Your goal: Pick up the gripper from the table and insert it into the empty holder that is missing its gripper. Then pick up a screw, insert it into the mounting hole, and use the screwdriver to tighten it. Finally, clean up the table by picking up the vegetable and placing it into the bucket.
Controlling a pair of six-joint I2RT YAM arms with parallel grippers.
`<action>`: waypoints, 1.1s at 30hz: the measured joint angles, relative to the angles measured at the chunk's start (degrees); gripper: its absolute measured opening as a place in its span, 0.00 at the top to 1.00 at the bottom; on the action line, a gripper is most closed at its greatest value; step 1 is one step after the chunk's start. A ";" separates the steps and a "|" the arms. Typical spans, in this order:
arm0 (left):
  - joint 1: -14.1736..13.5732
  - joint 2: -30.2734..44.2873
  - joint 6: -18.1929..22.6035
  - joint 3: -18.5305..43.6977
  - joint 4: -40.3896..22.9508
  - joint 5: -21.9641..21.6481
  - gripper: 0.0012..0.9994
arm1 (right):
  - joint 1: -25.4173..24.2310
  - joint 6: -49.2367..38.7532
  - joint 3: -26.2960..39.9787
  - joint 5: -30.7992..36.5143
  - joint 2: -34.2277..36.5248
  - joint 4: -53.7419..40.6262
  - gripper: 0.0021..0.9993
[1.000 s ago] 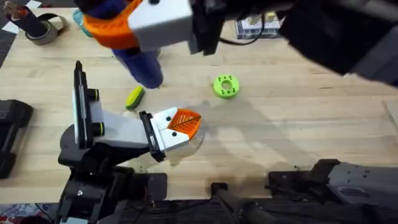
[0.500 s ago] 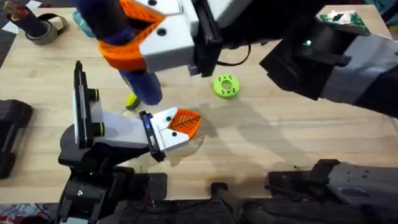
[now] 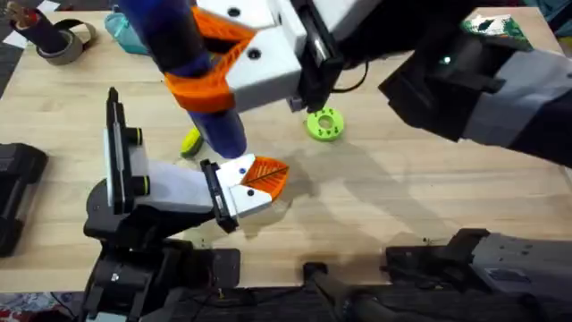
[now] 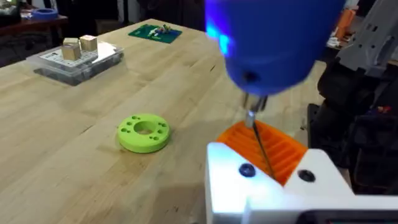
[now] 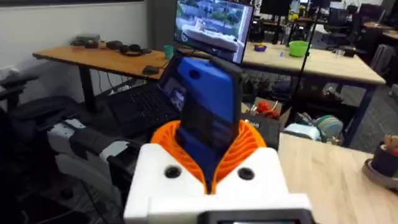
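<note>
My right gripper [image 3: 204,64] reaches in from the right, high under the camera, and is shut on the blue screwdriver [image 3: 217,127]. Its orange pads clasp the barrel [image 5: 208,102]. The screwdriver points down, and its thin metal tip [image 4: 258,134] is still in the air above the orange pads of my left gripper [image 3: 266,175]. The left gripper lies low over the table with its orange pads together and nothing between them. The yellow-and-green vegetable [image 3: 190,141] lies just left of the screwdriver. The bucket is out of view.
A round green disc with holes [image 3: 323,123] lies right of the screwdriver. A tape roll [image 3: 59,40] and a teal pouch [image 3: 123,30] sit at the back left. A clear box [image 4: 74,57] and a circuit board [image 4: 155,31] lie farther back. Bare wooden table [image 3: 429,197] spreads to the right.
The right arm has carried the screwdriver right and down, from above the vegetable to above the left gripper's orange pads. The left arm has not moved.
</note>
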 joint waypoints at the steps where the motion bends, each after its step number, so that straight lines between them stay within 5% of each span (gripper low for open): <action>1: 0.00 -0.01 0.01 0.00 0.00 0.00 0.99 | 0.00 0.00 -0.40 -0.01 -0.06 -0.01 0.98; 33: 0.00 -0.01 0.00 0.00 0.00 0.00 0.99 | 0.87 -0.46 -5.46 1.20 -0.08 4.50 0.98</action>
